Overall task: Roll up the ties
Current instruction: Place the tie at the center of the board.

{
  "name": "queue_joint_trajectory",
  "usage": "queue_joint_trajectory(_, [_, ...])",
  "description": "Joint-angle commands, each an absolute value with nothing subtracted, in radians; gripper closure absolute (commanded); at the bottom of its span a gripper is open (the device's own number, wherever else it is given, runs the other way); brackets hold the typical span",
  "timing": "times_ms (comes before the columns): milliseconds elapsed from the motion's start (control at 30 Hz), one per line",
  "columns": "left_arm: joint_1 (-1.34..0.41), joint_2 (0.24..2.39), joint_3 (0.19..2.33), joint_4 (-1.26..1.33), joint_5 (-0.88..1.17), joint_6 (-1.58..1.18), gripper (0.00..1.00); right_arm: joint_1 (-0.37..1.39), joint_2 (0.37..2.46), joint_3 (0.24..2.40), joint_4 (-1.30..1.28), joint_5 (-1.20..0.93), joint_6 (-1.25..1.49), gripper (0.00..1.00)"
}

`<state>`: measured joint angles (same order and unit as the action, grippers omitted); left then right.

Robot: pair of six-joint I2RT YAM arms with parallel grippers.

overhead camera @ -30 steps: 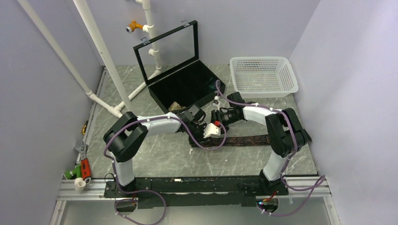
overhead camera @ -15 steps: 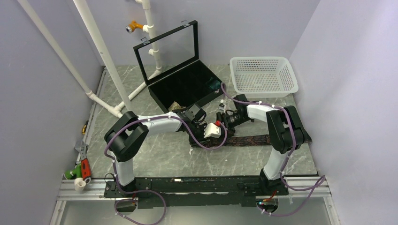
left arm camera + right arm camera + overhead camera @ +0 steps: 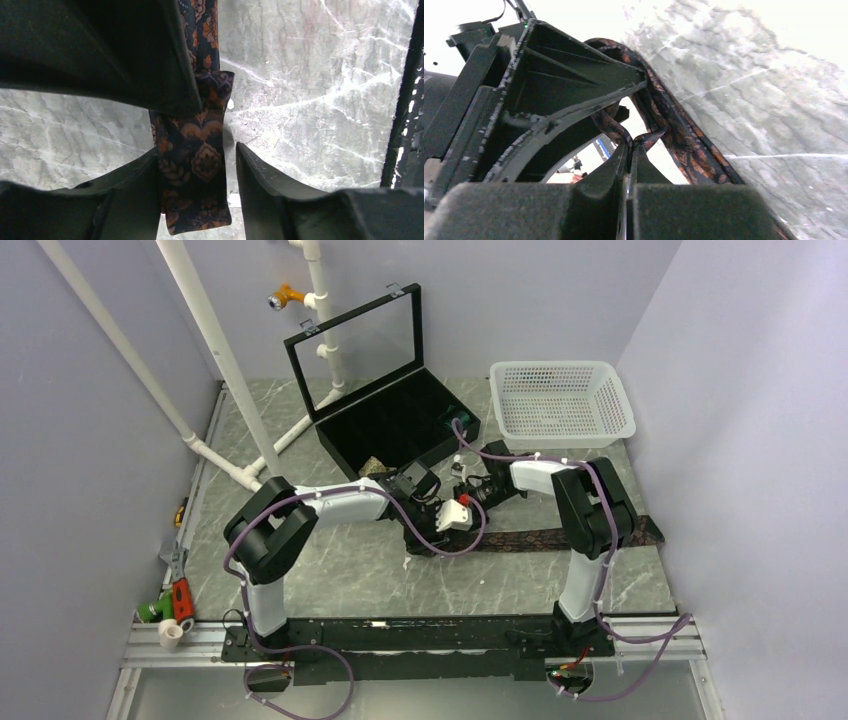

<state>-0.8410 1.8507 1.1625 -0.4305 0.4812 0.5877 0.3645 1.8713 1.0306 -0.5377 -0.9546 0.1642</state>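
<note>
Rolling has barely begun: the dark maroon tie (image 3: 560,536) lies mostly flat along the counter (image 3: 340,580), one end straddled by the spread left fingers (image 3: 260,170) and pinched by the right fingers (image 3: 642,169), while a tan roll (image 3: 377,466) already sits in the black box (image 3: 400,425).

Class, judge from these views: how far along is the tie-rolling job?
Done: possibly one; a tan bundle sits in the black case, though it is too small to confirm. In hand: the dark patterned tie, its end folded over; the right gripper has its jaws shut on that fold, and the left gripper stands open astride it. Left: nearly all its length lies flat on the table, unrolled.
</note>
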Motion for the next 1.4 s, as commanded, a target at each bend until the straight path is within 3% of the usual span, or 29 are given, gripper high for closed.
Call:
queue_joint_trajectory(0, [-0.806, 1.817, 1.137, -0.396, 0.52, 0.539, 0.37, 0.361, 1.886, 1.087, -0.604, -0.873, 0.068, 1.0])
queue_joint_trajectory(133, [-0.73, 1.693, 1.02, -0.308, 0.577, 0.563, 0.19, 0.36, 1.901, 1.062, -0.606, -0.789, 0.025, 1.0])
queue_joint_trajectory(400, [-0.747, 1.725, 1.036, -0.346, 0.537, 0.653, 0.19, 0.361, 1.953, 1.061, -0.603, -0.771, 0.016, 1.0])
queue_joint_trajectory(567, [-0.749, 1.71, 1.032, -0.274, 0.575, 0.636, 0.01, 0.364, 1.823, 1.057, -0.584, -0.86, 0.03, 1.0])
queue_joint_trajectory(767, [-0.776, 1.809, 1.095, -0.287, 0.547, 0.643, 0.0, 0.368, 1.807, 1.073, -0.595, -0.922, 0.045, 1.0])
queue_joint_trajectory(933, [-0.781, 1.823, 1.087, -0.353, 0.594, 0.681, 0.21, 0.368, 1.754, 1.061, -0.527, -0.98, 0.115, 1.0])
queue_joint_trajectory(1167, [-0.789, 1.79, 1.056, -0.4, 0.608, 0.748, 0.68, 0.368, 1.78, 1.073, -0.534, -0.984, 0.122, 1.0])
queue_joint_trajectory(1233, [-0.789, 1.774, 1.047, -0.394, 0.611, 0.76, 0.67, 0.369, 1.787, 1.079, -0.538, -0.983, 0.119, 1.0])
queue_joint_trajectory(1333, [-0.789, 1.753, 1.041, -0.377, 0.605, 0.744, 0.4, 0.367, 1.795, 1.077, -0.54, -0.961, 0.116, 1.0])
queue_joint_trajectory(1367, [-0.788, 1.746, 1.043, -0.383, 0.608, 0.739, 0.38, 0.368, 1.8, 1.076, -0.546, -0.941, 0.111, 1.0])
